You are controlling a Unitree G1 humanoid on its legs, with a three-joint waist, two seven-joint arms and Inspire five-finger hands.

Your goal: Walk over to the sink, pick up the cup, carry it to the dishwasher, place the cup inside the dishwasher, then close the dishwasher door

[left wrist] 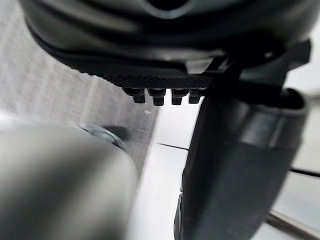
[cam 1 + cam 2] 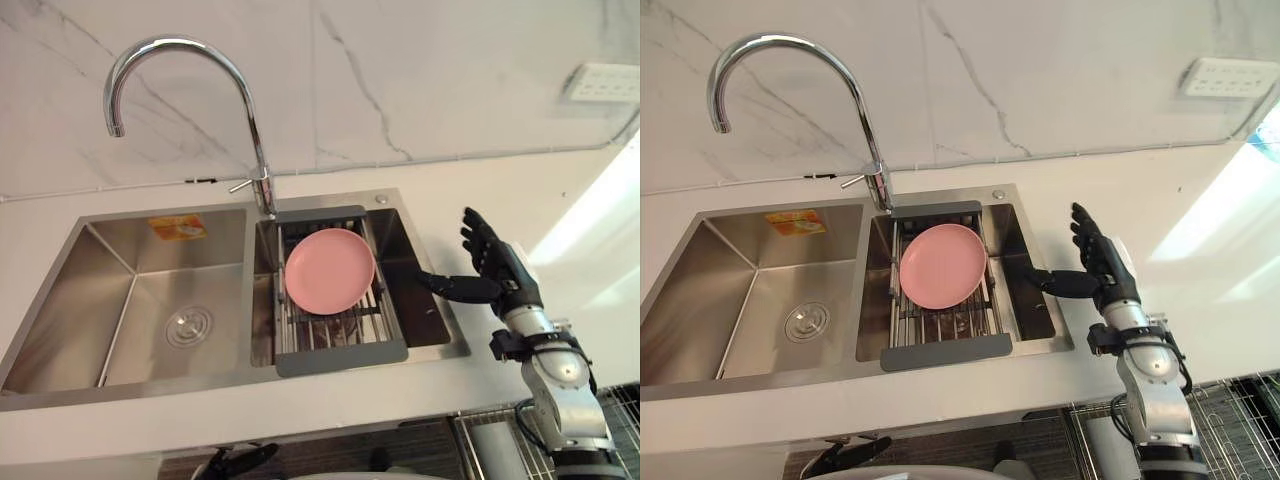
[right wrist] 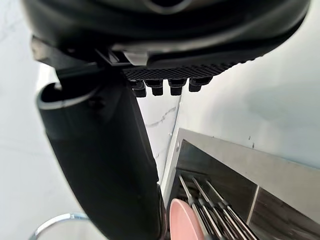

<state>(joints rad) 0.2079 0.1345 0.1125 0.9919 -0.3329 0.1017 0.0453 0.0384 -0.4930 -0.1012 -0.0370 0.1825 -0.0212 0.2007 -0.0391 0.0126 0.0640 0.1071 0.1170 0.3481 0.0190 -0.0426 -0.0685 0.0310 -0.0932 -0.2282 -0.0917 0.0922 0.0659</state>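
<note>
Double steel sink (image 2: 130, 290) in white counter (image 2: 540, 190); rack (image 2: 340, 355) across right basin, pink plate (image 2: 330, 268) on it. Right hand (image 2: 497, 262) upright just beside sink's right rim, fingers straight, thumb out over basin, holding nothing. Left hand (image 1: 235, 165) hanging low, fingers relaxed. Cup location: cannot tell.
</note>
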